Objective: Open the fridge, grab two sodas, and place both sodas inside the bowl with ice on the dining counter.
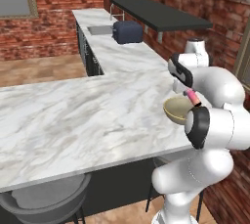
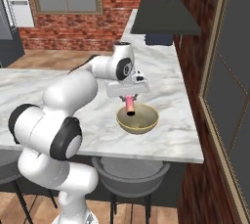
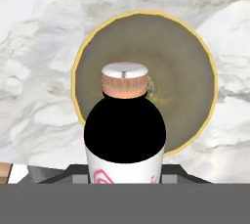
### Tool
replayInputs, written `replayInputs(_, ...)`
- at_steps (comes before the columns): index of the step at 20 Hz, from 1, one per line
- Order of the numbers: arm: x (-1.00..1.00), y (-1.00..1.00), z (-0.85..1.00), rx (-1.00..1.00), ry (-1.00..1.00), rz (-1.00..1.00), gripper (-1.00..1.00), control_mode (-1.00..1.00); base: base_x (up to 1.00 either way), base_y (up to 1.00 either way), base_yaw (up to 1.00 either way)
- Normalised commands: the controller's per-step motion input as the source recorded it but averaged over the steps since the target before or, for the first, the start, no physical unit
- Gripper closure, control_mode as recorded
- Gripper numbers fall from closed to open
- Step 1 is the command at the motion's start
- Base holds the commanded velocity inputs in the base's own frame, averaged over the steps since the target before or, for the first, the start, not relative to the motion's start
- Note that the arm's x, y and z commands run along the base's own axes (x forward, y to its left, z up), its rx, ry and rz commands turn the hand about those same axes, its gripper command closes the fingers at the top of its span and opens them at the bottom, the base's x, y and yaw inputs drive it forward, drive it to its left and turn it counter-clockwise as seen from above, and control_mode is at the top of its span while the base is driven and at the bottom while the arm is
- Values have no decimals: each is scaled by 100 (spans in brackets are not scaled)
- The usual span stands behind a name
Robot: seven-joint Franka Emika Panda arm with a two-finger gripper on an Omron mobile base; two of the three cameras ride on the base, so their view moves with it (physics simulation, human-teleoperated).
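Left base view: set behind the arm on its left, aimed forward and down across the marble tabletop (image 1: 88,115), from a middle distance.
Right base view: set behind the arm on its right, aimed forward and down at the same tabletop (image 2: 171,91).
Hand view: carried on the hand, pointed straight down, very close above the bowl (image 3: 195,91).
Shared ground: the bowl (image 1: 176,110) (image 2: 138,119), the held soda (image 1: 192,97) (image 2: 130,104) (image 3: 124,135) and the tabletop around them are seen in all three.

Broad bare marble across the surface (image 1: 73,115) toward its left end, free for passing. Near the right edge, only the bowl (image 2: 138,119) in the way (soda (image 2: 130,104) hanging directly above its hollow). Along the far wing: toaster (image 1: 127,32), overhanging dark shelf (image 1: 158,13).
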Motion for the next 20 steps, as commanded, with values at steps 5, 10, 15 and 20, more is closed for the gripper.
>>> replayInputs(5, 2, -34, -50, 0, 1, 19, 100, -100, 0, 0, 0)
replayInputs(10, 1, -31, -50, 0, 1, 18, 100, -100, 0, 0, 0)
replayInputs(15, 18, 0, -20, 0, 3, 15, 100, -100, 0, 0, 0)
replayInputs(20, 32, 11, -13, 0, 8, 15, 100, -100, 0, 0, 0)
